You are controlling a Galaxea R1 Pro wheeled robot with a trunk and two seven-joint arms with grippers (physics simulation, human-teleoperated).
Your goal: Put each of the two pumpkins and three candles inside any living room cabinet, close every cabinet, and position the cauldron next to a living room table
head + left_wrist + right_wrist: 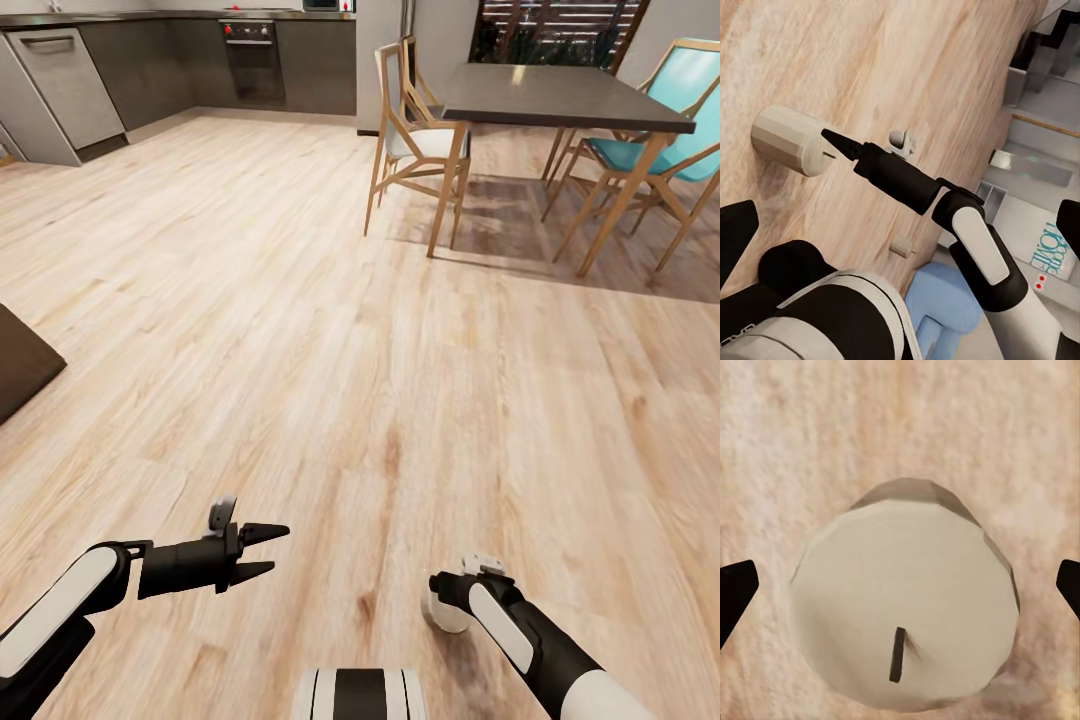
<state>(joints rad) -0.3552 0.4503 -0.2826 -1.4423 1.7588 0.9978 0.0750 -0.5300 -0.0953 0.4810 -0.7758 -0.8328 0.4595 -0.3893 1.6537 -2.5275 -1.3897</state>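
A cream-beige candle stands upright on the light wood plank floor, its dark wick facing up at the right wrist camera. My right gripper hangs straight over it, open, with a black fingertip at each side and a gap to the candle's wall. From the head view the candle peeks out under the right gripper near the bottom right. In the left wrist view the right gripper points at the candle. My left gripper is open and empty, low on the left. Pumpkins, cauldron and cabinet are out of view.
A dark dining table with wooden chairs and a teal chair stands at the far right. Grey kitchen units and an oven line the back wall. A dark brown corner juts in at the left edge.
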